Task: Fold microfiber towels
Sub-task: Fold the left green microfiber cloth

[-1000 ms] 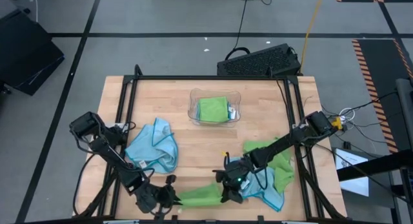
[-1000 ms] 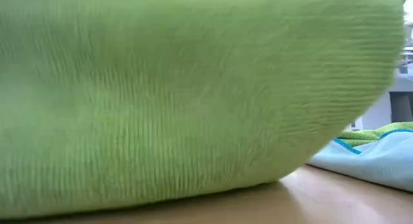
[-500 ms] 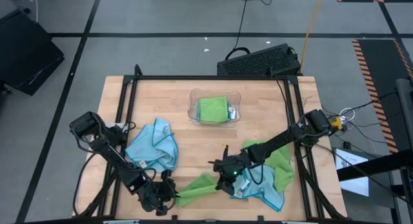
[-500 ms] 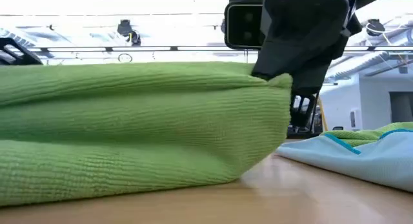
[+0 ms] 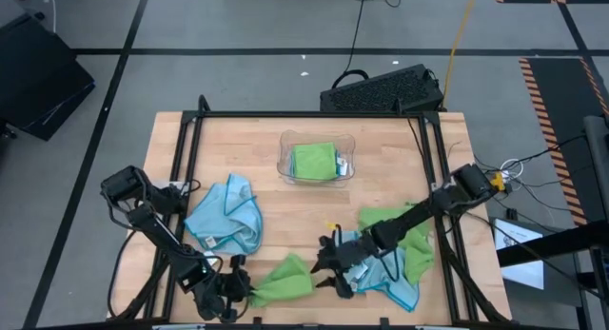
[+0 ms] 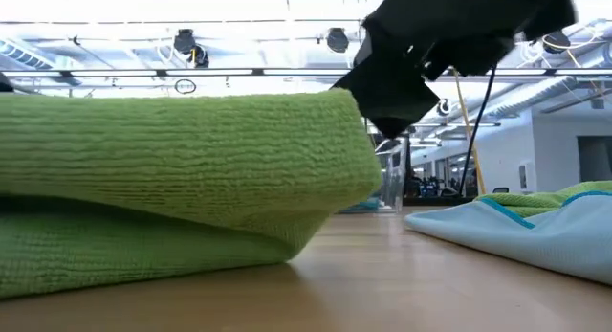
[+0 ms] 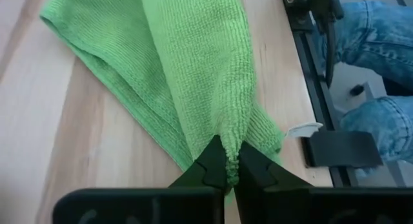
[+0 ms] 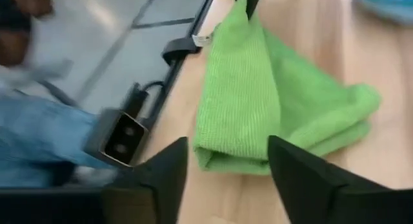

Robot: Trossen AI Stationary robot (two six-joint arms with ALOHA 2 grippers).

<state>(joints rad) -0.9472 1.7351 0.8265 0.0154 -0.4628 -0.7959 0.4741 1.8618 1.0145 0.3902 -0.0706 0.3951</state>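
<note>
A lime green microfiber towel (image 5: 285, 278) lies folded over on the wooden table near its front edge; it fills the left of the low view (image 6: 172, 179). My left gripper (image 5: 249, 290) is shut on the towel's left end (image 7: 229, 161). My right gripper (image 5: 328, 265) hangs open just right of the towel, its two fingers spread above the towel's folded right edge (image 8: 226, 169) and touching nothing. The small white tag (image 7: 303, 128) sticks out near the left gripper. My left gripper pinches a bunched ridge of the towel at its left end (image 7: 227, 146) between its two fingers. The fingers come slanting down from the table's left, along the ridge. The towel rests on the table, slack, in two or more layers.
A light blue towel (image 5: 228, 218) lies crumpled at the left. A heap of green and blue towels (image 5: 404, 259) lies under the right arm. A clear tray (image 5: 285, 168) at the far middle holds a folded green towel. A person's legs in jeans (image 7: 377, 37) show beyond the table's front edge.
My right gripper has carried the towel's right end toward the table's left, then opened and let go. The towel has gone from held taut between both grippers to lying slack; its left end stayed in my left gripper.
</note>
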